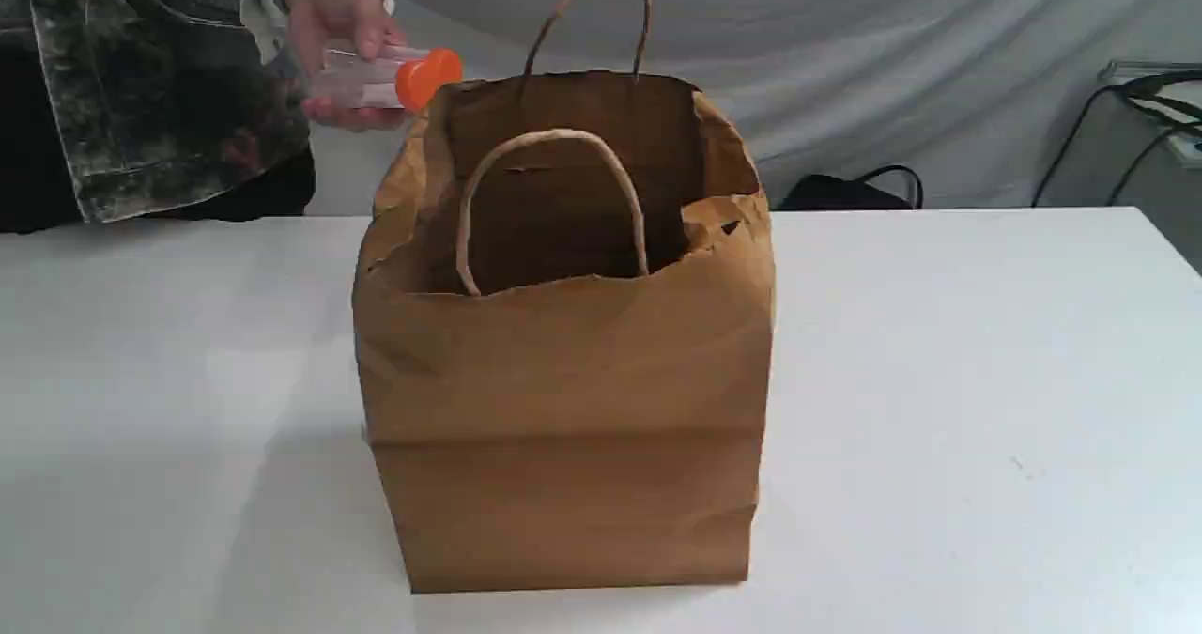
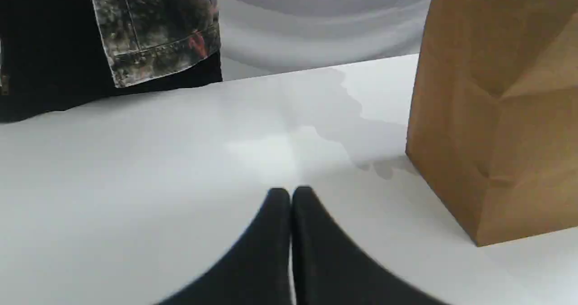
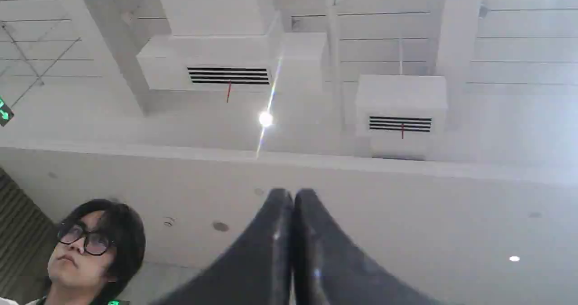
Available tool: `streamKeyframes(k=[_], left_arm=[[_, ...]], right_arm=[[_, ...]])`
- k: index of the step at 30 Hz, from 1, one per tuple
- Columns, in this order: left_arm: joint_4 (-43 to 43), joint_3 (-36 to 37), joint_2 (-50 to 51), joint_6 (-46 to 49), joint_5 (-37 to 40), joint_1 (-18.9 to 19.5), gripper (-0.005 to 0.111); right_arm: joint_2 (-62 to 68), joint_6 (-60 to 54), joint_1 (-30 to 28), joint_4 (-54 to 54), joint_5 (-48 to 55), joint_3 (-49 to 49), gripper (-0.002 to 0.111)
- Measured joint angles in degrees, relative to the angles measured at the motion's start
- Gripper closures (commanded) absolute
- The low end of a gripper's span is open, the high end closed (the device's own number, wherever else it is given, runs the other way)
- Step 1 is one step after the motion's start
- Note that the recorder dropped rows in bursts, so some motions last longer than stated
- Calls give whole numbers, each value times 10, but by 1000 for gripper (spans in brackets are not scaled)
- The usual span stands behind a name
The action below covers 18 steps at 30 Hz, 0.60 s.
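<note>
A brown paper bag (image 1: 563, 380) with twisted handles stands upright and open-topped in the middle of the white table (image 1: 939, 380). A person's hand (image 1: 324, 5) holds a clear tube with an orange cap (image 1: 385, 78) just beside the bag's upper left rim. Neither gripper shows in the exterior view. In the left wrist view my left gripper (image 2: 291, 192) is shut and empty, low over the table, with the bag (image 2: 496, 115) off to one side. In the right wrist view my right gripper (image 3: 292, 193) is shut, empty, and pointing up at the ceiling.
The person in a patterned jacket (image 1: 141, 80) stands behind the table's far left; their face (image 3: 90, 246) appears in the right wrist view. A black bag (image 1: 845, 193) and black cables (image 1: 1127, 127) lie beyond the table's far edge on the right.
</note>
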Motion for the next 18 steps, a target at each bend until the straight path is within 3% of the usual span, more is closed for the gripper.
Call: streamKeyframes(k=[7,18], left_arm=[[0,0,0,0,0,0,107],[0,0,0,0,0,0,107]], right_arm=[[8,-9,0,16,-51,0,108],[123,-16,0,18,-83,0,108]])
